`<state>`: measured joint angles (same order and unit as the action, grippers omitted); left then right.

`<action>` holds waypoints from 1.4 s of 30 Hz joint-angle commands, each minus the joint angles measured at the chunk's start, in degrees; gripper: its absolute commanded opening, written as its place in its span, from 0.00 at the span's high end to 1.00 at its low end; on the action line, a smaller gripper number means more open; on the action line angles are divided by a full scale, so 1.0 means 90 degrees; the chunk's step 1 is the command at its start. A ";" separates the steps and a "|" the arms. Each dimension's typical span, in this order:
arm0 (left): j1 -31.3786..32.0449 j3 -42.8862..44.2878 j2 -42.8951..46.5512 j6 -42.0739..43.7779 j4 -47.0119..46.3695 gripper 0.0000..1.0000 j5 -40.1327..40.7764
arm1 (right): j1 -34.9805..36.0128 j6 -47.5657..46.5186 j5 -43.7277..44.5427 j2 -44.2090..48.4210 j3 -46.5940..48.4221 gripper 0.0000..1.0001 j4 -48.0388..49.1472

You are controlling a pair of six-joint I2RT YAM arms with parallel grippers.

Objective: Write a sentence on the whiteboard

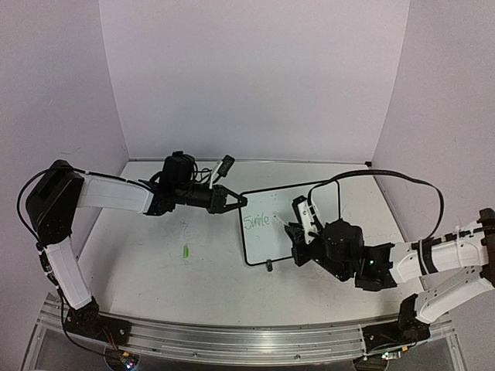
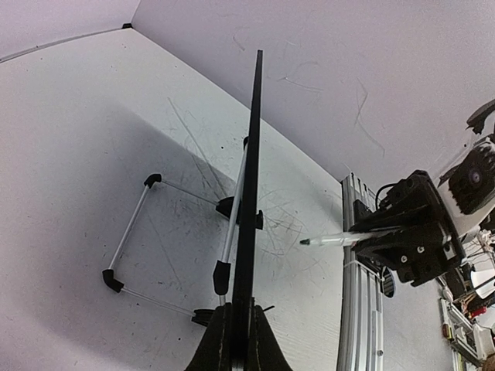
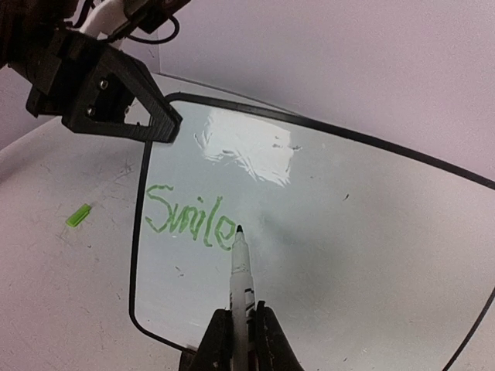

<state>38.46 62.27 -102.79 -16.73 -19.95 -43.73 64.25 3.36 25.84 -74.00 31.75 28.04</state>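
**Whiteboard held while "Smile" was written**

The whiteboard [image 1: 263, 246] stood on the table [image 1: 155, 270]. The left gripper [image 1: 240, 201] pinched the board's upper-left corner. In front of the board, the right gripper [image 1: 298, 232] was clamped on a marker [image 3: 241, 270], whose tip was just past the green sentence [image 3: 189, 220], which read only "Smile". A green cap [image 1: 186, 251] lay left of the board.

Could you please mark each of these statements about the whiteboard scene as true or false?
1. The left gripper is clamped on the whiteboard at its edge. True.
2. The right gripper is open and empty. False: it is shut on a marker.
3. The green writing reads "Smile". True.
4. The writing spans the board's whole width. False: it covers only the left part, and the rest is bare.
5. The small green piece lies on the board. False: it lies on the table, off the board's left side.
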 commanded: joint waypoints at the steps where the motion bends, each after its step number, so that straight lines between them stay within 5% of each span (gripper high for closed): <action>1: 0.0023 -0.0118 0.0268 -0.0015 0.0289 1.00 0.0159 | -0.0021 -0.0172 -0.0203 -0.0343 0.0100 1.00 0.0265; 42: 0.0023 0.0027 0.0083 0.0121 0.0292 1.00 0.0113 | 0.0041 -0.0198 -0.0019 -0.0427 0.0056 1.00 0.0154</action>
<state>38.59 62.11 -102.61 -16.43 -19.96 -43.33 64.29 2.33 24.22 -77.13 30.74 28.90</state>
